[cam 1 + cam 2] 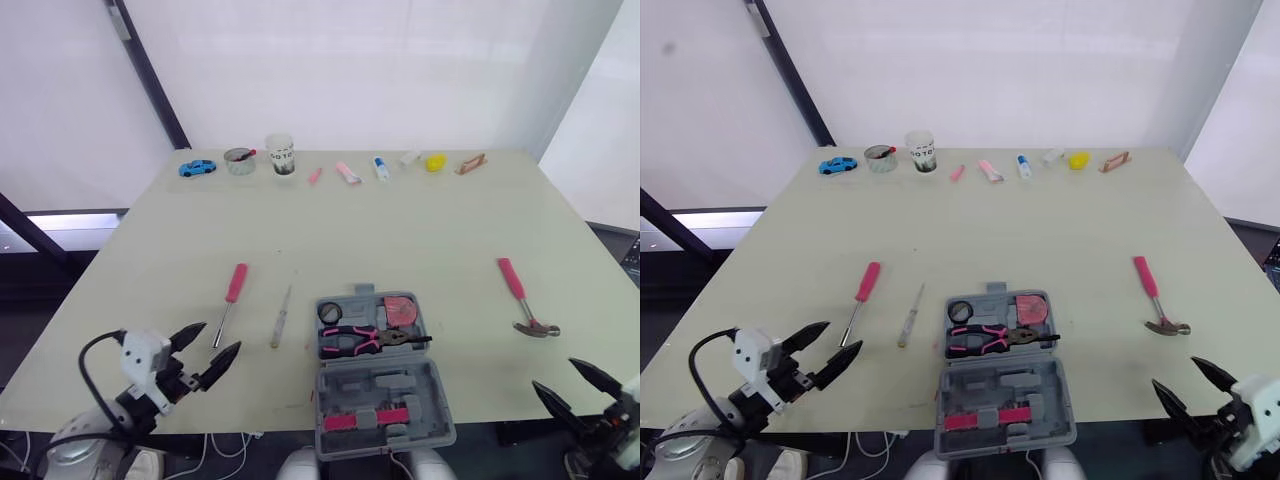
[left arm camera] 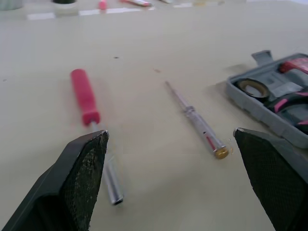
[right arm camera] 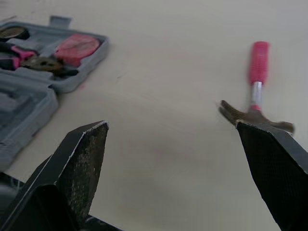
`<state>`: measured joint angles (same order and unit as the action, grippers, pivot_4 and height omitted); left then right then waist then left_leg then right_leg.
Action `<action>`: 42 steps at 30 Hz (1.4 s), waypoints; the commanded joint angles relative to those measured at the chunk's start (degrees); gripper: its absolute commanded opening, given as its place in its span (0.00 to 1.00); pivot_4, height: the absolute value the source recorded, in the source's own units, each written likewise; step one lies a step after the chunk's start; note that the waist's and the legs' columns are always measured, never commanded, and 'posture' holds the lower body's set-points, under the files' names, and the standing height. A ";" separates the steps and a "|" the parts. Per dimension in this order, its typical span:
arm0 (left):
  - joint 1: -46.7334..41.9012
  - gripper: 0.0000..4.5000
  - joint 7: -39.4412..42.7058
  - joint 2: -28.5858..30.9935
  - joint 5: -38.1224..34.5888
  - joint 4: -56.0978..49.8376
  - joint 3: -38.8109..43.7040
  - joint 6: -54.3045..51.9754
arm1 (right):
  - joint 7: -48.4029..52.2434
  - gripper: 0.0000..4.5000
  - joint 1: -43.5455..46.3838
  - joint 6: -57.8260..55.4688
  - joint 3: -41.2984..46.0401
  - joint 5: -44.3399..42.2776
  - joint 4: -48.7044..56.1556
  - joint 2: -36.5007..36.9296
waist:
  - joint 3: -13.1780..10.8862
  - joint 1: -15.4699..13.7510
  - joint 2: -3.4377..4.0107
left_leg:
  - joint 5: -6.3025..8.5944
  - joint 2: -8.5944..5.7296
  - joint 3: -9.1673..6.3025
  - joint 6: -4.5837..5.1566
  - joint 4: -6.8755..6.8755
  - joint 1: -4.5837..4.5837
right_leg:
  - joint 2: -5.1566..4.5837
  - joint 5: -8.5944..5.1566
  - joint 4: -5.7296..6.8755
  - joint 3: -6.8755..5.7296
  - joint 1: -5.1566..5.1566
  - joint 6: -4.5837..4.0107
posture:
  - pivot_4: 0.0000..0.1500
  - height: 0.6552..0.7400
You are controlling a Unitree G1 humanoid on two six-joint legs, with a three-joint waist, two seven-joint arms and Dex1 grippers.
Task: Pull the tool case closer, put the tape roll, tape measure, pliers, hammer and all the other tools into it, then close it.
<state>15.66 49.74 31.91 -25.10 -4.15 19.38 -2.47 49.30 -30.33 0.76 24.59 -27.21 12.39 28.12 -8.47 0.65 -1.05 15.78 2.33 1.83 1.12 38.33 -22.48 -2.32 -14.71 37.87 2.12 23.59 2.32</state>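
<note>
The grey tool case (image 1: pixel 432 385) lies open at the table's front centre. Its far half holds a black tape roll (image 1: pixel 330 312), a pink tape measure (image 1: pixel 401 310) and pink-handled pliers (image 1: pixel 365 340). A pink-handled hammer (image 1: pixel 525 300) lies to the right of the case. Left of the case lie a pink-handled screwdriver (image 1: pixel 231 295) and a thin clear tester screwdriver (image 1: pixel 281 317). My left gripper (image 1: pixel 222 336) is open near the front left edge, just short of the pink screwdriver's tip (image 2: pixel 113 185). My right gripper (image 1: pixel 553 374) is open at the front right, below the hammer head (image 3: pixel 250 115).
Along the table's far edge stand a blue toy car (image 1: pixel 197 168), a small bowl (image 1: pixel 239 159), a white cup (image 1: pixel 281 154), several small pink and white items and a yellow object (image 1: pixel 434 162). Bare tabletop (image 1: pixel 400 230) spans the middle.
</note>
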 commanded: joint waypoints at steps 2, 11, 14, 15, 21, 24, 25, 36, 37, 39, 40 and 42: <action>-1.99 1.00 3.59 3.07 4.03 -2.30 -5.61 1.96 | -2.61 0.99 5.00 -3.71 -5.43 5.21 3.80 3.72 | 0.00 0.06 -0.01 | 0.00 -0.02 0.01 0.00 0.00 0.02 | 0.05 0.01 0.00 0.03 0.00 0.01 | 1.00 1.00; -6.48 0.94 10.55 7.00 7.14 2.81 -12.33 3.85 | -1.24 1.00 15.00 -8.57 -16.04 9.06 2.51 6.52 | -0.03 -0.06 -0.02 | 0.00 0.02 0.00 0.01 0.01 -0.05 | 0.24 0.10 0.03 -0.02 0.00 0.17 | 1.00 1.00; -9.00 0.72 14.61 8.43 8.36 5.87 -15.20 5.80 | -0.34 0.88 17.71 -8.75 -18.08 9.86 0.62 7.14 | -0.03 -0.03 -0.02 | -0.01 0.01 0.04 0.01 0.04 -0.02 | 0.27 0.06 0.05 -0.01 -0.01 0.07 | 1.00 1.00; -9.69 0.60 16.47 9.15 9.69 7.14 -16.85 7.68 | 0.25 0.80 18.68 -8.50 -18.87 10.40 -0.35 7.58 | -0.03 -0.04 -0.02 | -0.01 0.01 0.08 0.02 0.06 -0.02 | 0.27 0.03 0.06 0.00 -0.02 0.03 | 1.00 1.00; -16.09 0.00 20.28 8.39 11.48 15.32 -21.24 10.68 | 3.69 0.16 23.53 -4.86 -23.91 14.96 -6.55 10.24 | -0.04 -0.10 -0.04 | -0.01 0.00 0.18 0.02 0.06 -0.05 | 0.27 0.14 0.04 0.03 -0.01 0.22 | 1.00 1.00; -18.91 0.00 21.62 7.76 11.73 18.33 -22.60 10.73 | 4.57 0.01 25.84 -4.32 -26.07 16.48 -8.46 10.33 | -0.04 -0.04 -0.03 | -0.01 0.01 0.11 0.02 0.07 -0.03 | 0.31 0.15 0.10 -0.02 -0.02 0.22 | 1.00 1.00; -19.60 0.00 21.95 7.49 11.63 18.93 -22.95 10.40 | 4.78 0.01 26.51 -3.99 -26.70 16.99 -9.10 10.30 | -0.04 0.03 -0.03 | -0.01 0.01 0.10 0.02 0.07 -0.04 | 0.33 0.15 0.10 -0.02 -0.02 0.23 | 1.00 1.00; -25.45 0.00 24.85 5.80 12.67 24.70 -26.63 5.99 | 7.65 0.01 34.12 -4.17 -33.84 19.88 -15.23 8.35 | -0.04 0.02 -0.04 | -0.01 0.01 0.10 0.02 0.09 -0.08 | 0.33 0.16 0.10 -0.02 -0.01 0.24 | 1.00 1.00; -25.55 0.00 24.86 5.69 12.53 24.80 -26.64 5.57 | 7.62 0.01 34.36 -3.78 -34.03 20.14 -15.45 8.32 | -0.04 0.02 -0.04 | -0.01 0.01 0.09 0.02 0.09 -0.09 | 0.33 0.16 0.10 -0.02 0.00 0.24 | 1.00 1.00; -25.55 0.00 25.01 5.51 12.03 24.75 -26.50 4.53 | 7.53 0.01 34.63 -3.30 -34.17 20.43 -15.79 8.28 | -0.04 0.02 -0.04 | -0.01 0.01 0.10 0.02 0.09 -0.08 | 0.33 0.16 0.10 -0.02 -0.01 0.24 | 1.00 1.00; -25.41 0.00 25.41 5.59 11.84 24.61 -26.55 4.01 | 7.45 0.01 34.86 -3.22 -34.16 20.44 -15.99 8.20 | -0.04 0.03 -0.03 | -0.01 0.01 0.10 0.02 0.10 -0.08 | 0.33 0.16 0.11 -0.02 0.00 0.24 | 1.00 1.00; -25.07 0.00 25.76 5.82 12.08 24.62 -26.69 4.06 | 7.41 0.01 35.31 -3.14 -34.21 20.41 -16.35 8.04 | -0.04 0.03 -0.03 | -0.01 0.01 0.10 0.02 0.10 -0.07 | 0.33 0.16 0.12 -0.02 -0.01 0.24 | 1.00 1.00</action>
<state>-9.93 74.79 37.52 -13.11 20.73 -7.25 1.82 56.54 4.15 -3.45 -10.26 -6.52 -4.26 36.14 -8.51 0.69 -1.09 15.77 2.34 1.93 1.14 38.44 -22.55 -1.99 -14.55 38.00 2.10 23.59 2.55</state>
